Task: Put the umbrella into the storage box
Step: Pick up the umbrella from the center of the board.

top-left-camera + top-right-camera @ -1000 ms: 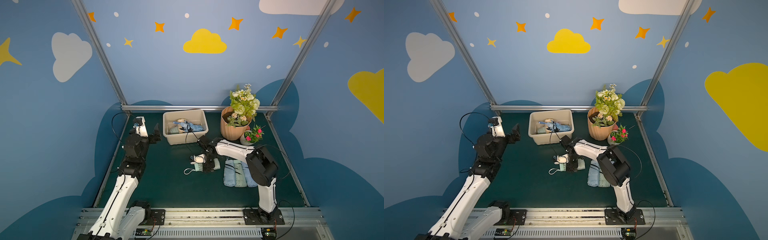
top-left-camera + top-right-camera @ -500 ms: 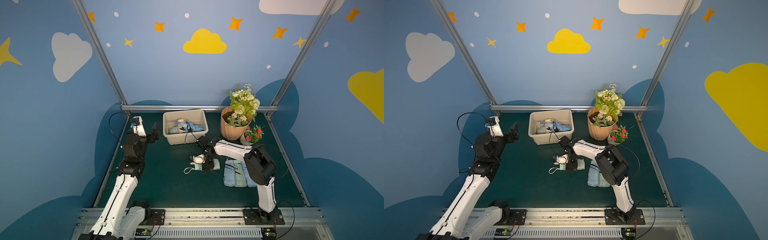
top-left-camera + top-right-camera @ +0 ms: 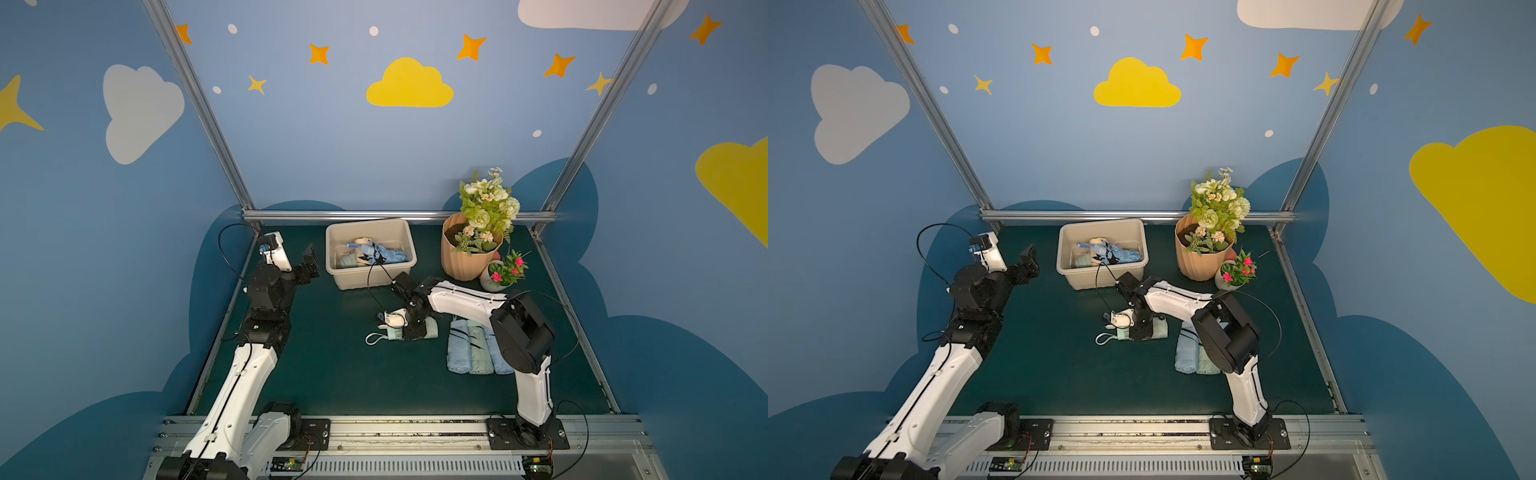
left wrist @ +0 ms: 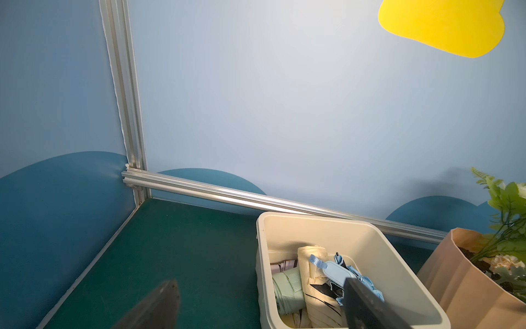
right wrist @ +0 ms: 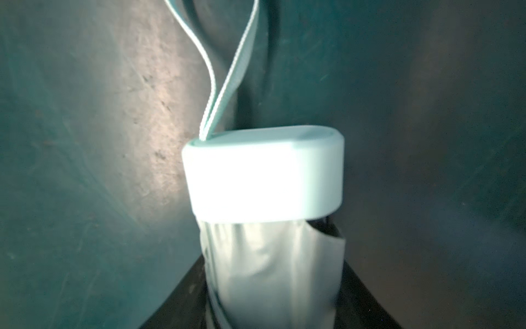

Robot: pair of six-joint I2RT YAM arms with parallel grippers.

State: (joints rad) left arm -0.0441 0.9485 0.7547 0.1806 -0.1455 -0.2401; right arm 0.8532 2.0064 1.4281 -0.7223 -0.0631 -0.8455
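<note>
A mint-green folded umbrella [image 3: 431, 329] [image 3: 1161, 328] lies on the dark green table in front of the storage box, its wrist strap [image 3: 372, 338] trailing toward the left. My right gripper [image 3: 412, 328] [image 3: 1141, 328] reaches down over its middle. In the right wrist view both black fingers [image 5: 182, 302] press on the sides of the umbrella [image 5: 264, 182], so the right gripper [image 5: 273, 273] is shut on it. The beige storage box [image 3: 370, 224] [image 3: 1100, 224] [image 4: 313, 218] stands at the back. My left gripper [image 3: 307, 266] [image 3: 1027, 259] [image 4: 260, 284] hovers open and empty to the box's left.
Several folded umbrellas [image 3: 370, 254] lie in the box. Three more [image 3: 473, 349] lie side by side on the table under my right arm. A ribbed peach flower pot [image 3: 467, 264] and a small white pot of pink flowers [image 3: 505, 274] stand at the back right.
The right gripper's jaws have closed in on the green umbrella where it lies. The left arm has drawn a little to the left, away from the box.
</note>
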